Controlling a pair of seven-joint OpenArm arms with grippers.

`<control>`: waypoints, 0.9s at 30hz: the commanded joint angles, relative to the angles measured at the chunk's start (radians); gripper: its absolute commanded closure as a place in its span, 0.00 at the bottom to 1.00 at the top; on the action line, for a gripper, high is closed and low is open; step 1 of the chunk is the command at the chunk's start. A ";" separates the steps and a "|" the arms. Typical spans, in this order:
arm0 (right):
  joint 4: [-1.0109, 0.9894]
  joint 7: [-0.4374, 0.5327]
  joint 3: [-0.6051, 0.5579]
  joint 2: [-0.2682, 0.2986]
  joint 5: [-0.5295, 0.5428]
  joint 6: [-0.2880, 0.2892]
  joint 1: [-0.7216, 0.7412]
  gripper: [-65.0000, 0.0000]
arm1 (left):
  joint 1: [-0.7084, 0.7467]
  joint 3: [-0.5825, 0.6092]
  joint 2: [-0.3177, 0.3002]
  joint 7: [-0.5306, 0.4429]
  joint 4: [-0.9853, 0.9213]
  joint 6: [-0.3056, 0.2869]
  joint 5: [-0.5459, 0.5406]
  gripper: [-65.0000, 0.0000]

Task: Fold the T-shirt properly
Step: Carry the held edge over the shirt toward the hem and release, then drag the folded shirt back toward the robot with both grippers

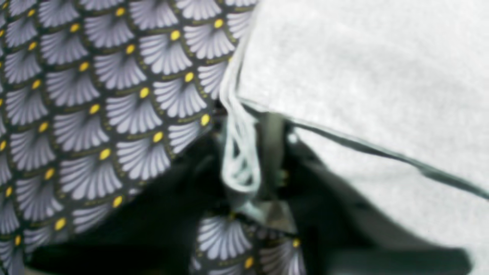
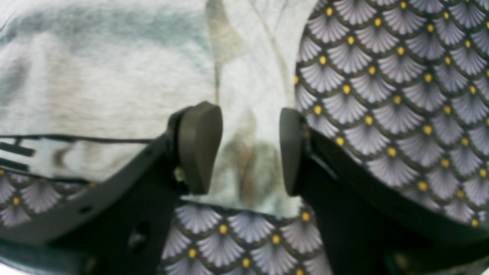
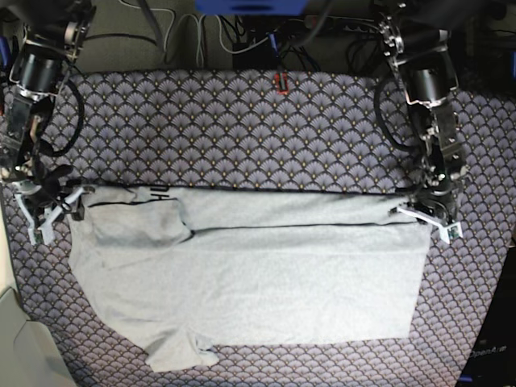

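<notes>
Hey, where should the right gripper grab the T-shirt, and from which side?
Probably the right-hand corner of the folded T-shirt's top edge, at the end of the upper fold line. That edge lies flat on the patterned cloth, below the open fingers of the right gripper, so come in low from the outer side and pinch all layers.

The T-shirt [image 3: 266, 274] is showing as soft, matt, heathered light grey knit cloth, with a fine fuzzy surface close up and layered hem edges bunching where it folds. The patterned cloth [image 3: 242, 129] under it is looking like a smooth, flat-woven printed fabric, matt, in purple-grey fan scales with yellow dots on a dark ground. The right gripper [image 2: 248, 151] is presenting smooth, matt dark pads on black plastic-looking fingers [image 2: 198, 145] with a slight sheen.
</notes>
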 commanded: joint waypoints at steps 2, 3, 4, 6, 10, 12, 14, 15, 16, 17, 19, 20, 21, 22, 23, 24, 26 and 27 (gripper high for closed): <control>0.001 0.023 0.031 0.021 0.010 0.001 0.020 0.55 | -0.011 -0.003 -0.004 0.029 0.005 -0.002 -0.001 1.00; -0.008 0.025 0.046 0.021 0.010 0.001 0.020 0.55 | -0.011 -0.003 -0.004 0.029 0.005 -0.002 -0.001 1.00; -0.019 0.025 0.062 0.021 0.010 0.001 0.023 0.55 | -0.011 -0.003 -0.004 0.029 0.005 -0.002 -0.001 0.99; -0.040 0.023 0.077 0.021 0.010 0.001 0.025 0.55 | -0.011 -0.003 -0.006 0.029 0.005 -0.002 -0.001 0.99; -0.082 0.026 0.080 0.021 0.010 0.003 0.018 0.55 | -0.011 -0.003 -0.009 0.032 0.008 -0.002 -0.001 0.99; -0.090 0.020 0.080 0.019 0.010 0.003 0.009 0.55 | -0.005 -0.003 -0.010 0.035 0.015 -0.002 -0.001 0.99; -0.090 0.026 0.079 0.016 0.010 0.004 -0.011 0.55 | 0.005 -0.003 -0.012 0.035 0.018 -0.002 -0.001 0.99; -0.090 0.028 0.079 0.015 0.010 0.004 -0.017 0.55 | 0.007 -0.003 -0.012 0.035 0.018 -0.002 -0.001 0.99; -0.090 0.028 0.079 0.013 0.010 0.004 -0.018 0.55 | 0.008 -0.003 -0.012 0.035 0.018 -0.002 -0.001 0.99; -0.090 0.028 0.080 0.012 0.011 0.004 -0.024 0.57 | 0.008 -0.003 -0.012 0.036 0.018 -0.002 -0.001 0.99; -0.090 0.020 0.080 0.004 0.011 0.004 -0.026 0.68 | 0.012 -0.003 -0.013 0.036 0.018 -0.002 -0.001 0.99; -0.088 0.018 0.080 0.004 0.011 0.004 -0.031 0.76 | 0.018 -0.003 -0.013 0.038 0.018 -0.003 0.000 0.99; -0.083 0.018 0.080 0.004 0.011 0.006 -0.043 0.85 | 0.028 -0.003 -0.015 0.038 0.019 -0.005 0.000 0.99; -0.082 0.018 0.080 0.006 0.011 0.006 -0.054 0.96 | 0.036 -0.003 -0.021 0.038 0.031 -0.005 0.000 0.99; -0.082 0.018 0.080 0.006 0.011 0.008 -0.058 1.00 | 0.044 0.000 -0.030 0.042 0.045 -0.005 0.000 0.99; -0.080 0.018 0.080 0.006 0.011 0.009 -0.066 1.00 | 0.056 0.001 -0.033 0.058 0.064 -0.005 0.000 0.99; -0.057 0.018 0.080 0.007 0.011 0.009 -0.083 1.00 | 0.073 0.000 -0.036 0.101 0.113 -0.006 0.000 0.99; -0.030 0.018 0.080 0.007 0.013 0.009 -0.104 1.00 | 0.082 0.000 -0.036 0.122 0.143 -0.006 0.000 0.99</control>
